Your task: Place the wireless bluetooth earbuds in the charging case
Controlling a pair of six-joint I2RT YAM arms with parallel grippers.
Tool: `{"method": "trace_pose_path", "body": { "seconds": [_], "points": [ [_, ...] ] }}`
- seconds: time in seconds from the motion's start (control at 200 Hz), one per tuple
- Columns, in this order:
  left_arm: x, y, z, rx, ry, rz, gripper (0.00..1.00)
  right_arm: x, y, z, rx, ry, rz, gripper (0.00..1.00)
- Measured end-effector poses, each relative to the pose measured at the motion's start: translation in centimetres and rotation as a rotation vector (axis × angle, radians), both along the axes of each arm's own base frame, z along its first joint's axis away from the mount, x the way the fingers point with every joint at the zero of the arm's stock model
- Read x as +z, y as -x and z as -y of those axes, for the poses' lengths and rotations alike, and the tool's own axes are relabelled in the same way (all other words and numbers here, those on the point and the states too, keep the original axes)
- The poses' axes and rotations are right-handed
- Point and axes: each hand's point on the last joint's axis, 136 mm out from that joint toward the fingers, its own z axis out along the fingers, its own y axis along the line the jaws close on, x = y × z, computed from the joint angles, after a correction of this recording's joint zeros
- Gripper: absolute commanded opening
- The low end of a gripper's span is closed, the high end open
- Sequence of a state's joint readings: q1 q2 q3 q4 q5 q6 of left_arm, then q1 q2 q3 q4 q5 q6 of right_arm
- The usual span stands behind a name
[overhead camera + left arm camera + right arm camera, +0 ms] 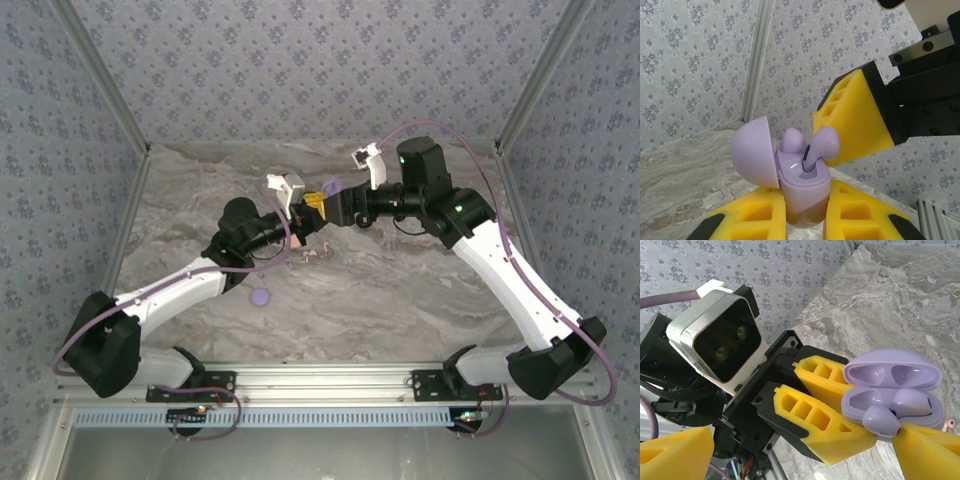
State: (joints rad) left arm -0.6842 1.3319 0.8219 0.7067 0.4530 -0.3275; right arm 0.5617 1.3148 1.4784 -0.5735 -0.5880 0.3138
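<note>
The left gripper [807, 218] clamps the lavender plastic charging case [801, 187] upright over the grey marbled table [400, 300], with the lid hinged back to expose both wells. One lavender earbud [790, 140] is seated. The second lavender earbud [823, 142] stands half-inserted. The right gripper [318, 207] reaches in level beside it, jaws spread wide and holding nothing.

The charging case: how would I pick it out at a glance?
Find the marble table, then where the two arms meet over it. There the left tool grips a lilac rounded case, lid open with earbuds inside, unlike the flat lilac disc lying loose.
</note>
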Motion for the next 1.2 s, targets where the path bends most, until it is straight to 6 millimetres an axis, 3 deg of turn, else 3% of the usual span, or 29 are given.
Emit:
{"method": "trace_pose_path", "body": {
  "seconds": [0.934, 1.104, 1.204],
  "points": [
    [-0.8, -0.3, 0.3, -0.001, -0.01, -0.023, 0.0, -0.1, 0.2, -0.7, 0.027, -0.002, -0.012, 0.92],
    [-0.8, -0.3, 0.3, -0.001, -0.01, -0.023, 0.0, 0.3, 0.1, -0.5, 0.026, 0.004, 0.017, 0.98],
    [-0.8, -0.3, 0.2, -0.001, -0.01, -0.022, 0.0, 0.9, -0.1, 0.5, 0.002, 0.0, 0.052, 1.0]
  ]
}}
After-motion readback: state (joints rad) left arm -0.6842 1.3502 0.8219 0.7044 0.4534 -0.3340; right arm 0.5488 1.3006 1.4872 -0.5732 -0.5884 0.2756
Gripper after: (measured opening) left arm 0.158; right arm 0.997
